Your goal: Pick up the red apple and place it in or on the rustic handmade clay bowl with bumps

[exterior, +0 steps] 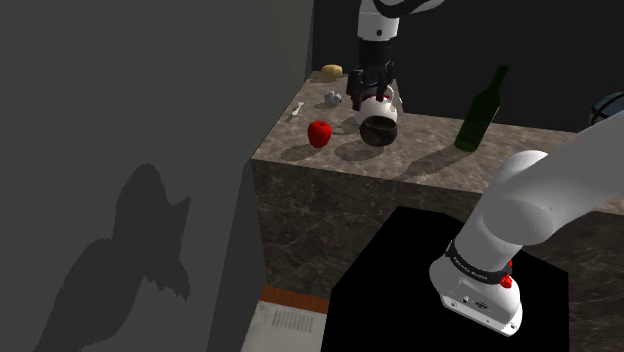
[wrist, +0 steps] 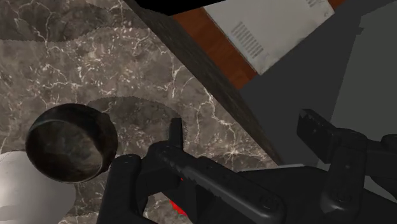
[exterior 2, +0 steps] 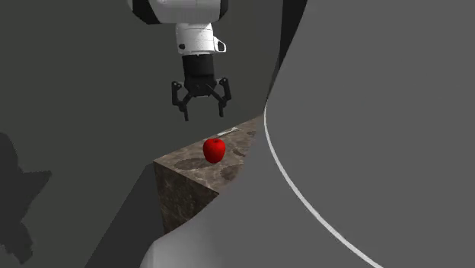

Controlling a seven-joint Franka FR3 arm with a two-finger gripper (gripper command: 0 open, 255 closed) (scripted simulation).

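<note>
The red apple (exterior: 319, 132) sits on the marble counter (exterior: 300, 160) near its front corner; it also shows as apple (exterior 2: 214, 149) and as a red sliver of apple (wrist: 180, 205) behind my fingers. A dark round bowl (exterior: 381, 131) stands just to the shoulder view's right of the apple, seen again as the bowl (wrist: 70, 143). My black gripper (exterior: 369, 92) hangs open and empty above the counter, higher than the apple. The second exterior view shows the gripper (exterior 2: 202, 106) with fingers spread above the fruit. In the wrist view the gripper (wrist: 245, 130) holds nothing.
A white rounded object (wrist: 22, 191) touches the bowl. A green bottle (exterior: 481, 110) stands further right on the counter. A yellow item (exterior: 332, 71) and small pale pieces (exterior: 331, 97) lie at the back. The counter's edge drops to a floor with a white sheet (wrist: 267, 35).
</note>
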